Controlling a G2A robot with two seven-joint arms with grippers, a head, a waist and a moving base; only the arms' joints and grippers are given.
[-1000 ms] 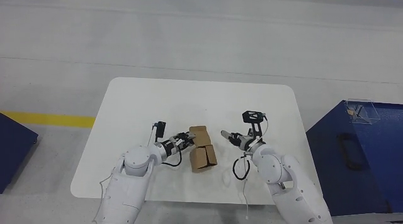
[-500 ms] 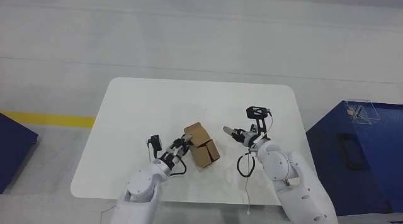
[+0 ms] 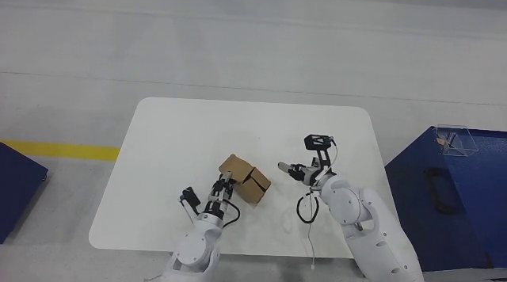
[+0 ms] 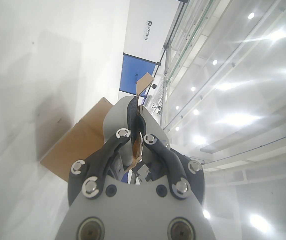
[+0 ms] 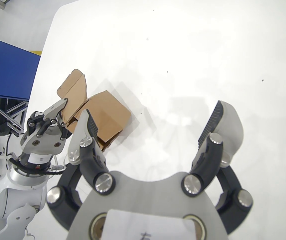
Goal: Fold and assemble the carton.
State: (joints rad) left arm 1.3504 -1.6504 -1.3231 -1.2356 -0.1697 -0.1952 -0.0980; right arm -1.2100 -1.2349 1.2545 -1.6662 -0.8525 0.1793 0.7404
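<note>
Top view first: the carton (image 3: 244, 181) sits on the white worktop (image 3: 182, 139), toward the near edge and a touch left of centre. Its brown body looks squared up and lies at an angle.

One flap (image 5: 73, 88) stands up at the carton's left end, and that's where the action is. The left tool (image 3: 224, 183) comes in from the near-left and is clamped tight on that flap. The left wrist view confirms it, with the cardboard pinched between the two pads (image 4: 130, 111) and its tip poking out past them. From the right wrist view the left tool (image 5: 61, 108) is right at the open end, where the smaller side flaps look loose and untucked.

Over on the right, the right tool (image 3: 285, 169) hangs above the worktop, near the carton but clear of it. Its jaws are spread wide and it holds nothing (image 5: 153, 108).

So this looks like the end-closing step: body formed, one end open. The next move probably calls for the right tool to come in and brace the body from the right. The left could then swing its flap over and press it in. With nothing holding it down, a carton like this would probably skid or tip under the push.
</note>
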